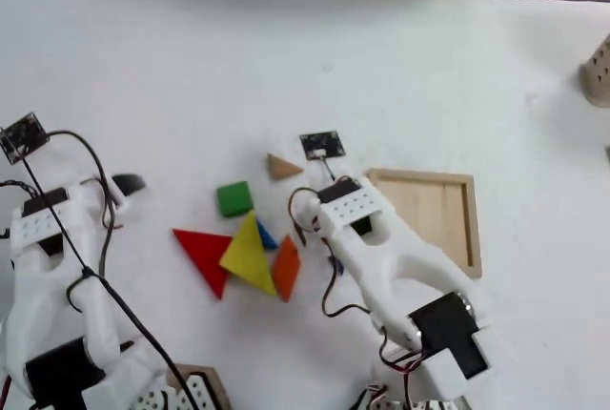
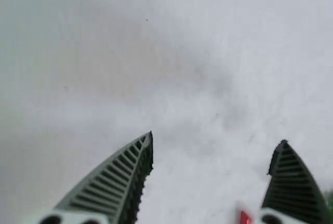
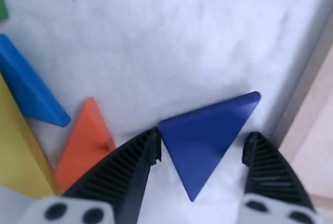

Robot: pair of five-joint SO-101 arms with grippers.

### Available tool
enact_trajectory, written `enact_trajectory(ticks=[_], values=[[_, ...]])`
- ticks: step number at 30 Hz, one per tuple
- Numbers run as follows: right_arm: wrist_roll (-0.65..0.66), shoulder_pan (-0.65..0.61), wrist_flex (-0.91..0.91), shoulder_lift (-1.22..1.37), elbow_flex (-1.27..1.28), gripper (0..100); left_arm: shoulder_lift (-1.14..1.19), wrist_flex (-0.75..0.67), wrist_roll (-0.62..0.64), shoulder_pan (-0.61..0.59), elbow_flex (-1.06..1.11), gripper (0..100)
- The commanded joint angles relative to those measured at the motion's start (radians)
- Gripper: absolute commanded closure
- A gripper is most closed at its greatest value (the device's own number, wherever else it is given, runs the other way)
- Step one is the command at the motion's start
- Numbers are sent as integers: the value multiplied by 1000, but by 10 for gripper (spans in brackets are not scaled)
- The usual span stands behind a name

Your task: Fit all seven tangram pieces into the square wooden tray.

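A white table (image 1: 381, 67) stood with two white robot arms at its near edge. The square wooden tray (image 1: 438, 215) lay flat toward the right of the table, beside the right arm.

All seven pieces lay on the table outside the tray. A small tan triangle (image 1: 283, 167) sat alone, farther back. A green square (image 1: 234, 197) sat near it. In front of the square was a tight cluster: a red triangle (image 1: 205, 256), a yellow triangle (image 1: 250, 256) touching it, a lighter blue piece (image 1: 267, 235) peeking out against the yellow one, and an orange piece (image 1: 287, 267) on the yellow triangle's other side.

The seventh piece, a dark blue triangle (image 3: 203, 143), lay flat between that cluster and the tray, just beside the tray's rim. From overhead it was mostly hidden under the right arm.

The right gripper (image 3: 203, 134) was down over the dark blue triangle with its jaws spread, one finger on either side. One black fingertip (image 3: 151, 140) sat right at a corner of the triangle. The other finger stood slightly apart from the triangle's edge, so nothing was clamped.

The left gripper (image 2: 214, 143) hung over bare table at the left side, well apart from the pieces, its two ribbed fingers spread wide and holding nothing.

A pale perforated object (image 1: 596, 71) stood at the far right edge.
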Motion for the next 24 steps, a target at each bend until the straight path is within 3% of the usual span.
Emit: enact_trajectory(ticks=[1,8,24], values=[[-8,-4,5,-30,-43,761,-48,-26,6,21,-5,650],[-17,-4,-30,-148,29,707,-48,-26,6,21,-5,650],[-69,-2,-101,-61,12,766,-48,-26,5,41,-3,650]])
